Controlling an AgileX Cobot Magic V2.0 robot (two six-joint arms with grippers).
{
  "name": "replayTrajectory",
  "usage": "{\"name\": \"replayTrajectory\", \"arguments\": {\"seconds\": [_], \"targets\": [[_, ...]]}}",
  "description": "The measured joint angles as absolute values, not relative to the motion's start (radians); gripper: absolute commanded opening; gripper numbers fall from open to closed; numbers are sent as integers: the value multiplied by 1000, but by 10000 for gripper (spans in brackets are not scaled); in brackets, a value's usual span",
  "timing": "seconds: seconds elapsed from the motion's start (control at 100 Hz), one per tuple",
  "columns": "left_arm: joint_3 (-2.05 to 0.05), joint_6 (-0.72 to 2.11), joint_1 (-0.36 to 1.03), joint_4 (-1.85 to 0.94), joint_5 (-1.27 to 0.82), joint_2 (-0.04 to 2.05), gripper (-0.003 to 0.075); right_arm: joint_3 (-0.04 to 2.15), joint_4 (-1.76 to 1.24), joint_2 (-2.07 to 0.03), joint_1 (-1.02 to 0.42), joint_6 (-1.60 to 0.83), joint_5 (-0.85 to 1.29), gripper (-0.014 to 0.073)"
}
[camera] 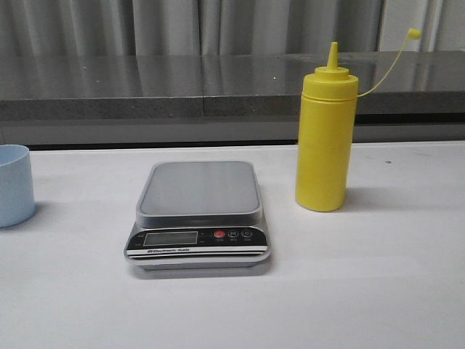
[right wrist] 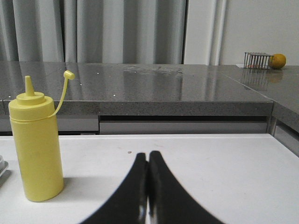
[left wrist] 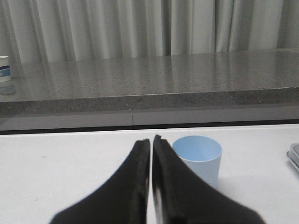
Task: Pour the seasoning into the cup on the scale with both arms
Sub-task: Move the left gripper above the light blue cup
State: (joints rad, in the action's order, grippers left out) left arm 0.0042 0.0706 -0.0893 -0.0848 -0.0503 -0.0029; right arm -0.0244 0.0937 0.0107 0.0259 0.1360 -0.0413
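Observation:
The scale (camera: 198, 190) lies flat at the middle of the white table with nothing on its platform; its edge shows in the left wrist view (left wrist: 293, 156). The yellow seasoning bottle (camera: 325, 138) stands upright to its right, cap hanging off on its tether; it also shows in the right wrist view (right wrist: 35, 142). The pale blue cup (camera: 14, 185) stands to the left of the scale, upright and empty. In the left wrist view the cup (left wrist: 198, 158) sits just beyond and beside my shut left gripper (left wrist: 150, 141). My right gripper (right wrist: 147, 155) is shut and empty, clear of the bottle. Neither gripper shows in the front view.
A grey stone counter (camera: 218, 87) runs behind the table, curtains beyond it. A white cup (left wrist: 4, 68) stands on the counter in the left wrist view. A small wire rack (right wrist: 257, 59) and an orange fruit (right wrist: 278, 60) sit on the counter in the right wrist view.

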Motion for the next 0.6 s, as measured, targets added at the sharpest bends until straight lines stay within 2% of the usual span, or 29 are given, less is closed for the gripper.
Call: {"name": "replayTrajectory", "arguments": {"seconds": [0.4, 0.6], "targets": [[4, 71, -89, -163, -22, -3, 10, -24, 94, 11, 26, 136, -41, -67], [-53, 71, -89, -194, -77, -3, 10, -24, 94, 11, 26, 136, -41, -67]]}}
